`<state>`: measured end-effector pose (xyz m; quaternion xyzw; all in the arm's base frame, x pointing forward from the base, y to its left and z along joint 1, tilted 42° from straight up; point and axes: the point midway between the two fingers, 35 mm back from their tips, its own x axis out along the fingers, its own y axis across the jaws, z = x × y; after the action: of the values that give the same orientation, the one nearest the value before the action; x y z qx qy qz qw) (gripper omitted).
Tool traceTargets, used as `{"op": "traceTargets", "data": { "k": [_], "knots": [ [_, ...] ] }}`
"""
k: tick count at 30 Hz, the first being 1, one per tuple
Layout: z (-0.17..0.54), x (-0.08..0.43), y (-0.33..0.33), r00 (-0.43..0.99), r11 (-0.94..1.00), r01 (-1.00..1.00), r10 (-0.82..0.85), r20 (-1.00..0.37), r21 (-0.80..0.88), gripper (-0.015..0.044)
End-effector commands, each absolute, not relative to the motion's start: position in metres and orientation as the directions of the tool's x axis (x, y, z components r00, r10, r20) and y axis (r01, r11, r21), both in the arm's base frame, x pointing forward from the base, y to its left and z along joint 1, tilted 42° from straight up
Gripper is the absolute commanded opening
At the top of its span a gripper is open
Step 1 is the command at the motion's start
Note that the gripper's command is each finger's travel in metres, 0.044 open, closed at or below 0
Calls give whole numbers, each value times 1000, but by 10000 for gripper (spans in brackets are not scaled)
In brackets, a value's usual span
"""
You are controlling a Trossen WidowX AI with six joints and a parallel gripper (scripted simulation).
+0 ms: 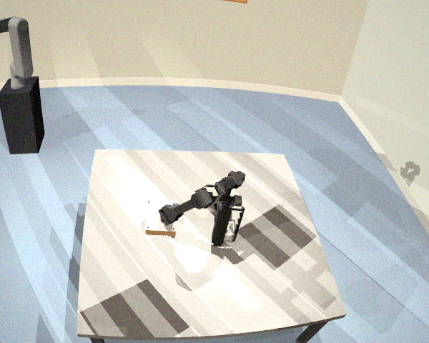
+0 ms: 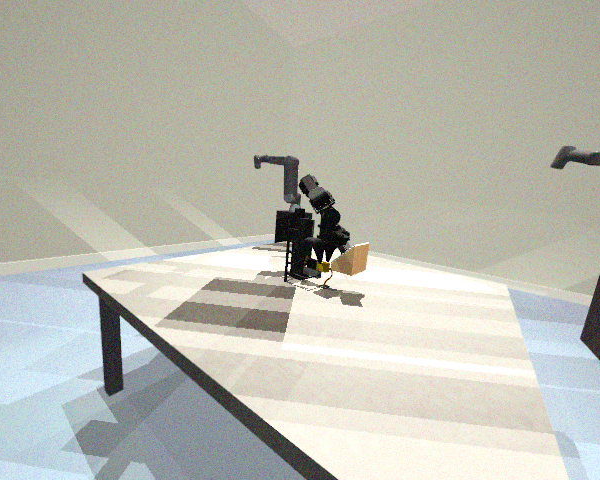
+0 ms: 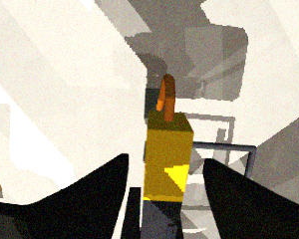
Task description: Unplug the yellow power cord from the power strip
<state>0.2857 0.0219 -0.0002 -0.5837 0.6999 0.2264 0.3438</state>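
Observation:
The yellow plug (image 3: 165, 144) (image 2: 322, 267) lies between my two black fingers. My gripper (image 3: 165, 163) (image 2: 324, 261) is open, with a visible gap on each side of the plug. The orange-yellow cord (image 3: 169, 102) (image 2: 328, 281) leaves the plug's far end and bends down towards the table. A dark grey part (image 3: 160, 219) meets the plug's near end in the wrist view. I cannot tell whether this is the power strip, or whether the plug's prongs are seated. In the top view the plug and fingertips are hidden.
A tall black body (image 1: 219, 225) stands close to the plug, with a thin open frame (image 3: 221, 144) beside it. A wooden wedge with a white top (image 2: 358, 259) (image 1: 160, 233) is nearby. The table (image 1: 207, 310) carries striped shadows. Grey arms on black pedestals (image 1: 19, 121) stand off the table.

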Motion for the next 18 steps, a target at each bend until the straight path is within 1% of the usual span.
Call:
{"op": "traceTargets", "data": {
  "k": [1, 6, 10, 18],
  "knots": [
    [1, 286, 21, -80, 213, -973, -662, -745, -85, 315],
    [-8, 292, 39, -80, 213, -973, -660, -747, -85, 440],
    [-28, 299, 71, -79, 213, -973, -660, -747, -85, 440],
    [-29, 299, 73, -79, 214, -973, -660, -747, -85, 440]
  ]
}}
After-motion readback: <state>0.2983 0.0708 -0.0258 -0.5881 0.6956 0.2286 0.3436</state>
